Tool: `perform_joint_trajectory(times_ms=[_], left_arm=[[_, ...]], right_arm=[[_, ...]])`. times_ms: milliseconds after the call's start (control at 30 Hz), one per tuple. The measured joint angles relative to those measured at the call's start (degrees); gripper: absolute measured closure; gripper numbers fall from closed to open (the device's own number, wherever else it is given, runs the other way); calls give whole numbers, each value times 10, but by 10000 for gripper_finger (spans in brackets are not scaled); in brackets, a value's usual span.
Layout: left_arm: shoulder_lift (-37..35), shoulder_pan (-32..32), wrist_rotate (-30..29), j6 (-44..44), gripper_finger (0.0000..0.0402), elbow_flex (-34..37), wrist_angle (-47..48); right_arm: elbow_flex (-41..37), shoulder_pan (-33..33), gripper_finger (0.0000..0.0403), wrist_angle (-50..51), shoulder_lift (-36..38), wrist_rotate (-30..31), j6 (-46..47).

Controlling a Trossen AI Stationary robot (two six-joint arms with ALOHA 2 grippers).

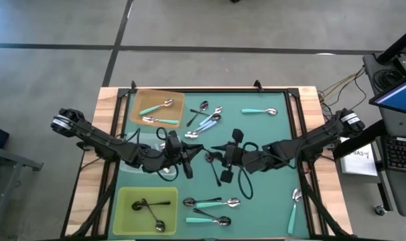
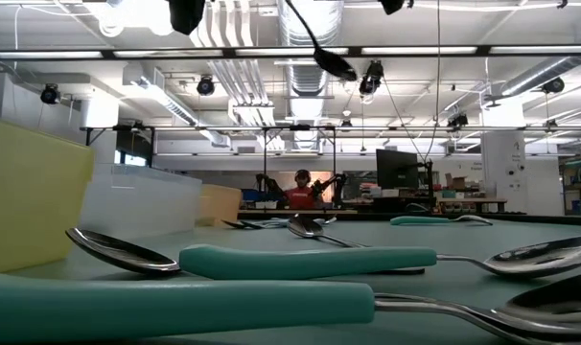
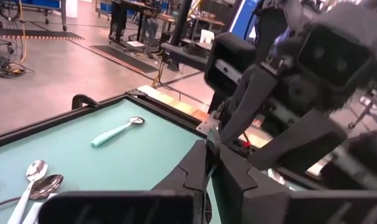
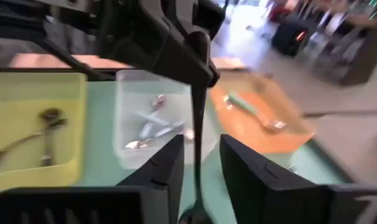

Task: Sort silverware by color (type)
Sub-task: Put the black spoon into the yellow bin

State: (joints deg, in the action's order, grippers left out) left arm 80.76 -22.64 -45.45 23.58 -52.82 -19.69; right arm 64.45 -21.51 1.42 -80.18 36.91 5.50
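A black-handled spoon hangs above the middle of the green mat, passing between the two arms. In the right wrist view its thin dark handle runs up from between that arm's fingers to the left gripper, which pinches its far end. The left gripper is closed on the handle. The right gripper has its fingers slightly parted on either side of the handle, and I cannot tell whether they press on it.

The spoon looks light, stiff and thin, with a smooth handle that could twist or slip in a pinch. My judgement is that the best hold is across the flat of the handle near its middle, not on the polished bowl.

The yellow tray at 7 o'clock on the mat holds two black spoons, so it is the likely home for this one. The orange tray at 11 o'clock holds two mint-handled spoons, and a clear tray lies between them under the left arm with pale spoons inside. Loose spoons remain on the mat: a pale-blue cluster at 12, one mint spoon at 1, one more at 4 and a group at 6.
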Motion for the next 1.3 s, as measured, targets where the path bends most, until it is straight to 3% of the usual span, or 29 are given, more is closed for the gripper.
perform_joint_trajectory(times_ms=[133,367,500,567,767,967,1300], left_arm=[[-23,-5,57,50,401,0,79],[-93,-31,255,202,401,0,289],[-133,-59,378,263,401,0,350],[-148,-78,411,293,401,0,381],[-163,-134,433,390,401,0,499],[-143,-172,470,456,402,0,612],[-87,-172,511,451,402,0,618]], right_arm=[[0,-9,287,74,25,-64,126],[0,-40,298,275,48,-210,385],[0,-73,311,390,46,-305,479],[0,-91,315,434,40,-342,508],[-9,-156,317,530,31,-374,573],[-28,-200,307,528,31,-383,628],[-55,-241,305,542,26,-565,702]])
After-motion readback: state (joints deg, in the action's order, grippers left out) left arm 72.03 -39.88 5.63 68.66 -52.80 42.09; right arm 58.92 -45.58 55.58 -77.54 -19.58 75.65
